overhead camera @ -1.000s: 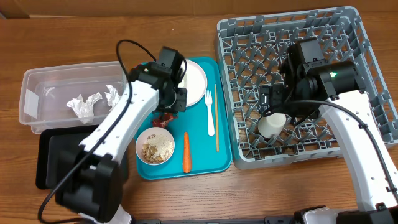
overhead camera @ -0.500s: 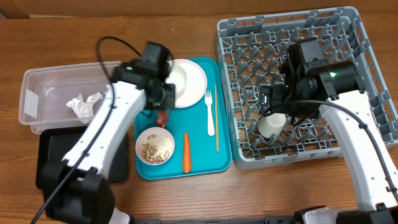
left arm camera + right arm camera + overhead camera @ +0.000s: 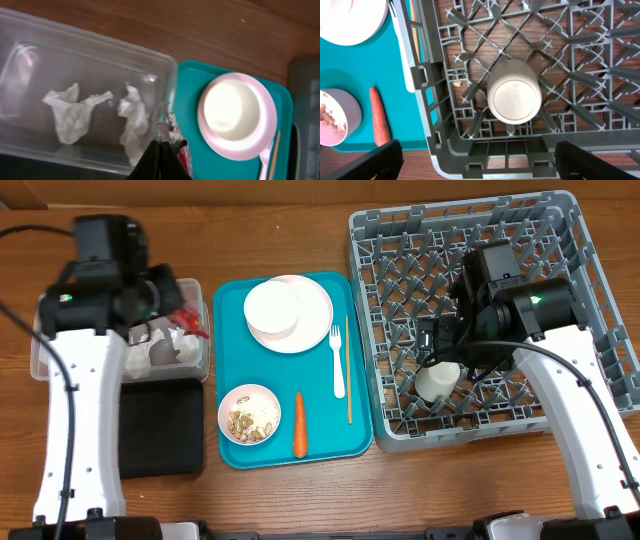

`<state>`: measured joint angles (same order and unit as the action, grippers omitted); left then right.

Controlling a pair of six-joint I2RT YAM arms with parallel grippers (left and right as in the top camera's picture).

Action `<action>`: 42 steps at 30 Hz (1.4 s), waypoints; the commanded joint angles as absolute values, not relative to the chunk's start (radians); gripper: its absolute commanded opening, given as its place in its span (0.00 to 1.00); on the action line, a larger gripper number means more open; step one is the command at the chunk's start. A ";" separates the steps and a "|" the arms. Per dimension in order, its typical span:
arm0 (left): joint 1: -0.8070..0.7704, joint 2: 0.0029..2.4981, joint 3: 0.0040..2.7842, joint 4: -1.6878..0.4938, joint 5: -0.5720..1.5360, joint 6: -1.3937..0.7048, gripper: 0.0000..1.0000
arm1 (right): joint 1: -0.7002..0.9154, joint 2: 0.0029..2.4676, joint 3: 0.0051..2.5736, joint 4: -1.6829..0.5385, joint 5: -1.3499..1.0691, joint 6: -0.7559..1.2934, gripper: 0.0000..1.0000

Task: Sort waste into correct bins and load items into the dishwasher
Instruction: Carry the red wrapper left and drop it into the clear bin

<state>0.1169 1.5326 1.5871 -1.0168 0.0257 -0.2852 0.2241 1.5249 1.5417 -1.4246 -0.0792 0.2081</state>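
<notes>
The left arm runs up the left side of the bench [image 3: 300, 230], its wrist bent over the right end of the clear tub [image 3: 50, 350]. The left gripper [image 3: 175, 315] has its fingers [image 3: 161, 159] pressed together on the red snack wrapper [image 3: 190, 322]. The wrapper hangs over the tub's right end, just by its rim. Crumpled paper napkins [image 3: 75, 115] lie inside the tub. The black tray [image 3: 160, 430] sits against the tub's near side.

The right arm reaches from the near right edge of the bench over the grey dish rack [image 3: 560, 240]. The right gripper [image 3: 477, 150] is held above the rack floor with its fingers [image 3: 375, 160] spread wide and holding nothing. A small white cup [image 3: 514, 98] stands between the pegs below them, apparently bottom up, and apart from both fingers.

Between the tub and the rack lies the teal tray [image 3: 320, 445]. It carries:
- a white plate [image 3: 315, 315] with an empty bowl [image 3: 272, 308] on it
- a white plastic fork [image 3: 337, 360]
- a wooden stick [image 3: 348, 370], just right of the fork
- a bowl of crumbs [image 3: 249, 413]
- an orange carrot [image 3: 299, 425], beside that bowl
</notes>
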 commanded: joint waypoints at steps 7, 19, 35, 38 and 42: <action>0.287 1.532 1.582 -1.015 -0.059 -0.295 0.04 | 0.227 1.513 1.562 -1.420 -0.084 0.202 1.00; 0.315 1.657 1.554 -0.950 -0.226 -0.295 0.04 | 0.227 1.513 1.562 -1.420 -0.084 0.202 1.00; 0.316 1.840 1.555 -0.960 -0.299 -0.300 0.45 | 0.227 1.513 1.562 -1.420 -0.084 0.202 1.00; 0.316 1.832 1.559 -0.962 -0.299 -0.300 1.00 | 0.227 1.513 1.562 -1.420 -0.084 0.202 1.00; 0.316 1.822 1.590 -0.985 -0.298 -0.300 1.00 | 0.227 1.513 1.562 -1.419 -0.084 0.202 1.00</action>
